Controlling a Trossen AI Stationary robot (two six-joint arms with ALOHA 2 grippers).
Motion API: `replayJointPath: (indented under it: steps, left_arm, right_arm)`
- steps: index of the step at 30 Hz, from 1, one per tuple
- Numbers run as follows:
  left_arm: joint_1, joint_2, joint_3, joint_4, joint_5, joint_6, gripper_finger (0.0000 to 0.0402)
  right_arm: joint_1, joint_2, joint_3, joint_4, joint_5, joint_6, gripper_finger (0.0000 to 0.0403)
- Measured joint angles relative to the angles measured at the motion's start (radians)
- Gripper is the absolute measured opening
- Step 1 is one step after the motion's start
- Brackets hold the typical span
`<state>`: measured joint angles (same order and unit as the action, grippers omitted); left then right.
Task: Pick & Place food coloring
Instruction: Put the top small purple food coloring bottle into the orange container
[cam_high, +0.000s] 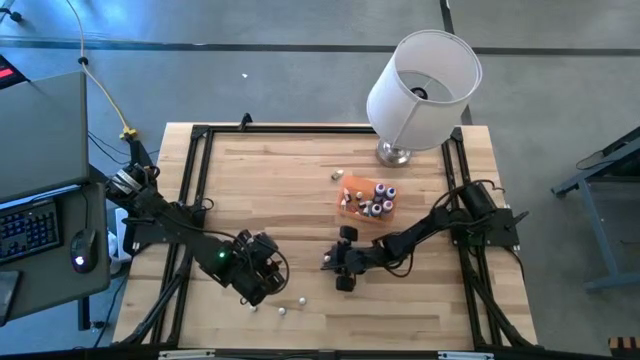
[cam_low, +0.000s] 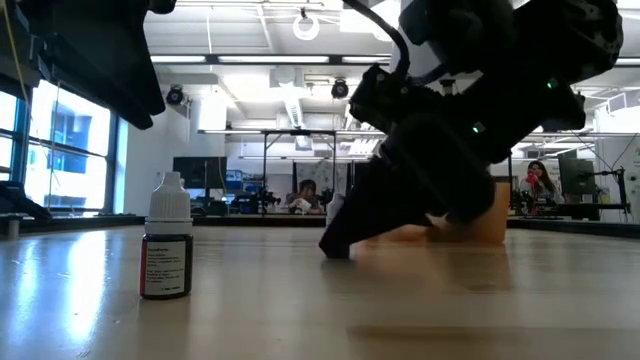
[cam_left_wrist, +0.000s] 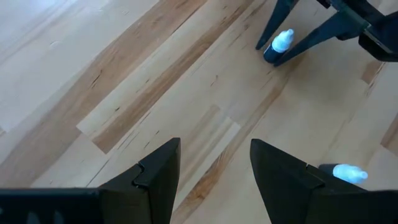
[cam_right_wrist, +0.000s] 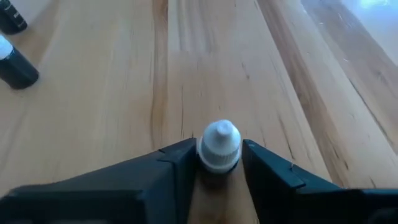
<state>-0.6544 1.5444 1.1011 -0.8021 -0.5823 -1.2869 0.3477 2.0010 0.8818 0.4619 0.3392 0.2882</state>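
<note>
**Right claw brackets a lone bottle as tray waits behind it**

The right claw (cam_right_wrist: 219, 163) sits low on the wooden bench (cam_high: 300, 170), its two dark fingers (cam_right_wrist: 168, 168) on either side of one small food coloring bottle (cam_right_wrist: 219, 146), the whitish cap poking up between them. The bottle stands upright, its long axis vertical and square to the fingers. The fingertips look to be touching the cap or very close to it; whether the claw truly has a firm hold cannot be told. In the high view this claw (cam_high: 343, 262) lies near the bench's middle front, with the orange tray (cam_high: 348, 210) just beyond it toward the lamp (cam_high: 420, 85). Several capped bottles (cam_high: 378, 197) already stand in the tray, so the coming move would likely be a lift and a short carry back toward it.

The left claw (cam_left_wrist: 214, 165) hovers over bare wood at the front left, fingers (cam_left_wrist: 155, 174) spread apart and holding nothing. Three loose bottles (cam_high: 283, 310) rest on the bench just beside it, nearer this arm than the other. One bottle (cam_low: 167, 250), dark-bodied, stands upright in the low view
</note>
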Motion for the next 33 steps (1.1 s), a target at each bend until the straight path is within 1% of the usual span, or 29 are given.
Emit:
replayJointPath:
  steps: [5, 9, 11, 13, 17, 19, 20, 21, 23, 25, 27, 30, 33]
  left_arm:
    - [0.0, 0.0, 0.0, 0.0, 0.0, 0.0, 0.0191]
    - [0.0, 0.0, 0.0, 0.0, 0.0, 0.0, 0.0191]
    - [0.0, 0.0, 0.0, 0.0, 0.0, 0.0, 0.0191]
    - [0.0, 0.0, 0.0, -0.001, 0.0, 0.0, 0.0191]
    - [0.0, 0.0, 0.0, -0.002, 0.003, 0.0, 0.0191]
    - [0.0, 0.0, 0.0, -0.002, 0.011, 0.0, 0.0191]
    - [0.0, 0.0, 0.0, -0.002, 0.013, 0.0, 0.0191]
    - [0.0, 0.0, 0.0, -0.002, 0.015, 0.0, 0.0191]
    - [0.0, 0.0, 0.0, -0.002, 0.015, 0.0, 0.0191]
    - [0.0, 0.0, 0.0, -0.001, 0.015, 0.0, 0.0191]
    - [0.0, 0.0, 0.0, 0.0, 0.015, 0.0, 0.0191]
    - [0.0, 0.0, 0.0, 0.011, 0.015, 0.0, 0.0191]
    - [0.0, 0.0, 0.001, 0.03, 0.015, 0.0, 0.0191]
  right_arm:
    - [-0.001, -0.002, 0.0, 0.05, 0.003, -0.001, 0.0067]
    - [-0.009, -0.059, -0.001, 0.028, 0.038, -0.061, 0.0065]
    - [-0.018, -0.124, -0.001, -0.01, 0.086, -0.09, 0.0065]
    - [-0.034, -0.211, 0.0, -0.083, 0.147, -0.118, 0.0065]
    - [-0.081, -0.41, 0.001, -0.322, 0.36, -0.159, 0.0071]
    - [-0.121, -0.485, 0.001, -0.461, 0.444, -0.13, 0.0074]
    - [-0.147, -0.514, 0.001, -0.522, 0.446, -0.101, 0.0075]
    - [-0.175, -0.536, 0.001, -0.577, 0.419, -0.075, 0.0076]
    - [-0.233, -0.556, 0.001, -0.665, 0.32, -0.032, 0.0077]
    - [-0.281, -0.546, 0.001, -0.717, 0.225, 0.001, 0.0075]
    - [-0.315, -0.511, 0.0, -0.738, 0.16, 0.003, 0.0071]
    - [-0.34, -0.46, -0.001, -0.731, 0.122, -0.022, 0.007]
    - [-0.35, -0.432, -0.001, -0.728, 0.119, -0.025, 0.0082]
